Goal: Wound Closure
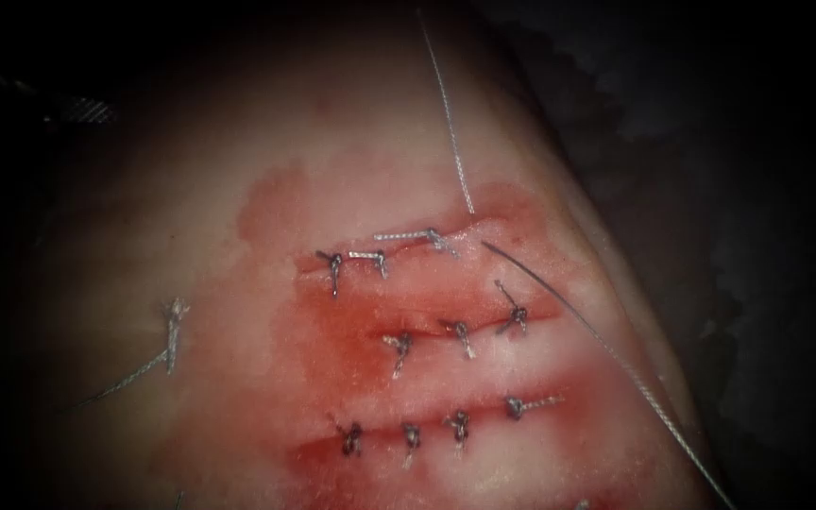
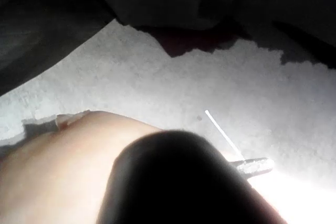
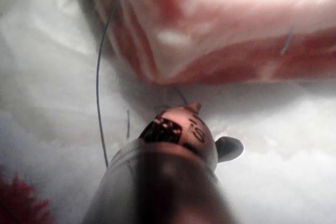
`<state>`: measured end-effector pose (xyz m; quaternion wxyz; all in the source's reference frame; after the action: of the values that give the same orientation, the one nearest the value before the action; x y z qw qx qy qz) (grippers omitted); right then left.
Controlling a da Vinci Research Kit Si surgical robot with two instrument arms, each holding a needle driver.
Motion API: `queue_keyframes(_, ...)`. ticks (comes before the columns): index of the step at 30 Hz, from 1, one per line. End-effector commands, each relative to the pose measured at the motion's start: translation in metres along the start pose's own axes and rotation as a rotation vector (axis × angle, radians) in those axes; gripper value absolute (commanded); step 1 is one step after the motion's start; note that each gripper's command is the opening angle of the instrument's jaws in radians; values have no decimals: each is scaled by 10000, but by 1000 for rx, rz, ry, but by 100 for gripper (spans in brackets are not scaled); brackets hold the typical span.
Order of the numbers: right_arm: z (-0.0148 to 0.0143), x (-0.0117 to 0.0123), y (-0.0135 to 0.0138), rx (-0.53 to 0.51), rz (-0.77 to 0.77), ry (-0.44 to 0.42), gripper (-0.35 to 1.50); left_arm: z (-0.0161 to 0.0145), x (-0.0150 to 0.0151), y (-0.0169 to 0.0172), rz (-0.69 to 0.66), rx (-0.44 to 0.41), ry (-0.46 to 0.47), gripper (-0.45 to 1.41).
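Writing: a dark printed mark sits on the wrist of the right tool (image 3: 195,109) in the right wrist view; it is too blurred to read.
Tissue: the tissue (image 1: 191,189) lies under the endoscope, and red fluid (image 1: 332,312) is spread over its middle and near part.
Cuts: three, running roughly left to right, one behind another: the far cut (image 1: 380,255), the middle cut (image 1: 455,331) and the near cut (image 1: 427,433).
Knots: ten in all, with three on the far cut, three on the middle cut and four on the near cut.
Thread: there are two long strands. The pale strand (image 1: 446,113) rises from the right end of the far cut towards the far edge. The dark strand (image 1: 606,345) starts just right of that end and runs off to the near right.
Cut end of thread: one cut end of thread (image 1: 172,331) lies on the tissue, well left of the cuts.
Left wrist view: the left tool (image 2: 255,166) shows a metal tip past its dark shaft, just beside a short white length of thread (image 2: 223,135), over a pale sheet (image 2: 236,77).
Right wrist view: a thin strand (image 3: 98,77) curves down beside the right tool, with the tissue beyond it.
Fingers: for both tools, I cannot tell whether they are apart, together or clamped on anything.
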<state>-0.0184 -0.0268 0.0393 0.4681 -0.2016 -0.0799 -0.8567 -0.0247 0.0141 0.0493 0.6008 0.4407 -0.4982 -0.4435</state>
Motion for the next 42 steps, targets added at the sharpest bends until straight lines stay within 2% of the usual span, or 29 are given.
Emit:
queue_keyframes(1,17,-37,28,7,94,-65,74,3,-13,2,6,0,-4,94)
queue_keyframes(3,25,-59,44,1,252,-96,68,4,-12,2,7,-1,-4,94)
queue_keyframes(6,38,-87,72,-140,452,-62,31,5,-12,2,8,1,-2,94)
queue_keyframes(7,43,-98,84,-222,501,-31,29,5,-12,2,8,1,-2,94)
queue_keyframes(10,59,-118,114,-385,581,24,32,5,-11,2,8,1,-3,93)
queue_keyframes(12,68,-126,132,-415,594,32,34,7,-11,3,9,2,-1,93)
queue_keyframes(13,77,-135,151,-431,594,34,36,9,-9,3,10,4,7,93)
queue_keyframes(20,101,-151,187,-492,577,61,41,29,2,-1,2,22,37,88)
queue_keyframes(31,145,-162,215,-553,558,72,44,63,24,4,-23,77,133,84)
queue_keyframes(36,145,-166,202,-558,544,82,63,63,26,7,-21,82,143,84)
queue_keyframes(42,136,-163,184,-531,524,134,63,74,29,4,-18,68,155,79)
